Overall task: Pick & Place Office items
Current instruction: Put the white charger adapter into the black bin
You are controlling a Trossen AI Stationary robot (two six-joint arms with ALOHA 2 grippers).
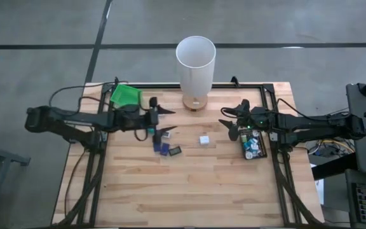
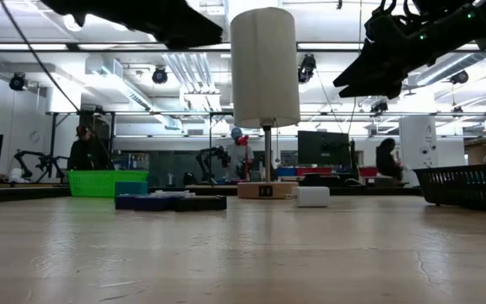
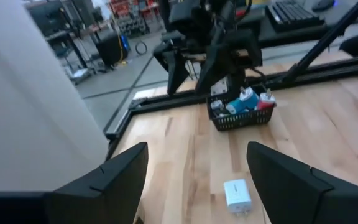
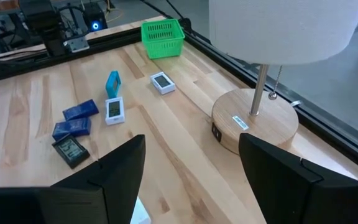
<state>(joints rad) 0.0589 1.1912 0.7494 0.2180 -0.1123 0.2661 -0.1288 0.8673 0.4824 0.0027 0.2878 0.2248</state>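
Pale butcher-block planks of the table (image 2: 243, 253), with fine grain and narrow seams, fill the lower half of the low view. On them, left of centre, lies a flat row of office items (image 2: 170, 202): dark blue slabs and a black one, with a teal piece standing at the row's left end. A small white block (image 2: 313, 196), boxy with rounded corners, sits alone to the right of centre.

From above, that cluster of dark blue rectangles (image 1: 164, 147) lies just left of the frame's middle, and the white block (image 1: 204, 140) is near it on the right. A black mesh tray (image 1: 253, 145) at right of centre holds more small pieces, white, teal and red, packed together. A bright green mesh basket (image 1: 125, 95) sits at upper left. A tall lamp (image 1: 196, 66) with a smooth white cylindrical shade stands at upper centre on a round wooden base.

The left gripper (image 1: 161, 110) hangs above the table at left of centre, between the green basket and the blue cluster; its two matte dark fingers (image 3: 114, 180) are spread well apart with nothing between them. The right gripper (image 1: 227, 124) hangs at right of centre, just beside the black tray's upper left corner; its broad dark fingers (image 4: 117, 168) also stand apart and hold nothing.

Beyond the table, the low view shows a person (image 2: 85, 149) at far left.
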